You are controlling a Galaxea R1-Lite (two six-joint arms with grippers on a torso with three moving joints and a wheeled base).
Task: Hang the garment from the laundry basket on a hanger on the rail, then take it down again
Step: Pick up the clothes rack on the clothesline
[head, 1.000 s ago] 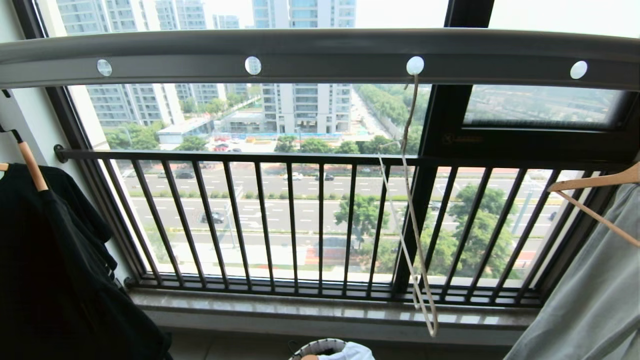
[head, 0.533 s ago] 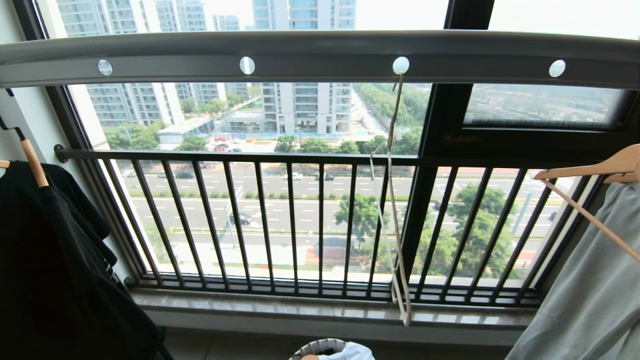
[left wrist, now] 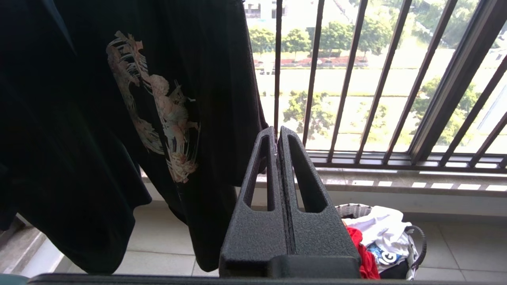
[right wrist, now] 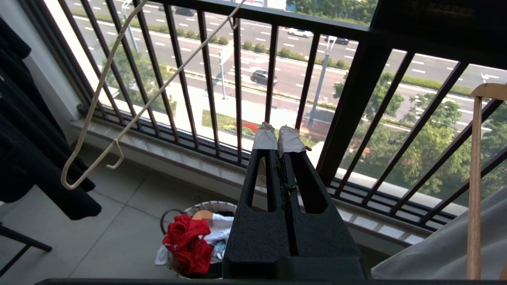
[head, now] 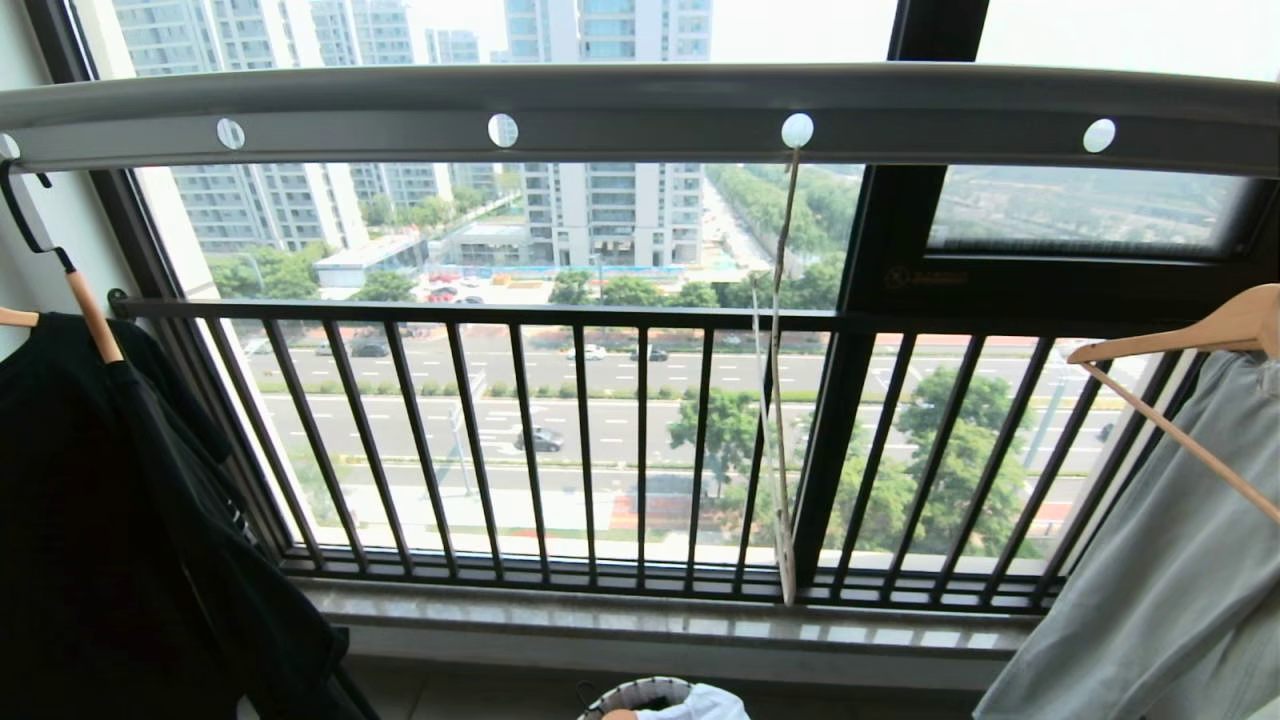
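Two grippers appear only in their own wrist views, both with jaws pressed together and holding nothing. The left gripper [left wrist: 278,136] points toward the window bars beside a black shirt [left wrist: 119,118]; the right gripper [right wrist: 278,138] points at the dark window railing [head: 640,320], high above the floor. The rail [head: 640,110], a grey bar with round holes, spans the top of the head view. The hanger [head: 778,400], cream-white and empty, hangs from the third visible hole; against the earlier frames it now hangs nearly edge-on and straighter, its lower end ending higher, at the railing's base. The rail and the clothes on it have shifted too: the black shirt and its wooden hanger [head: 95,320] on the left show further in, and the grey garment [head: 1160,600] on the right covers more of the corner. The garment [right wrist: 188,241], a crumpled red T-shirt, lies in the laundry basket [right wrist: 216,206] on the floor below the sill, beside white clothes [left wrist: 376,223].
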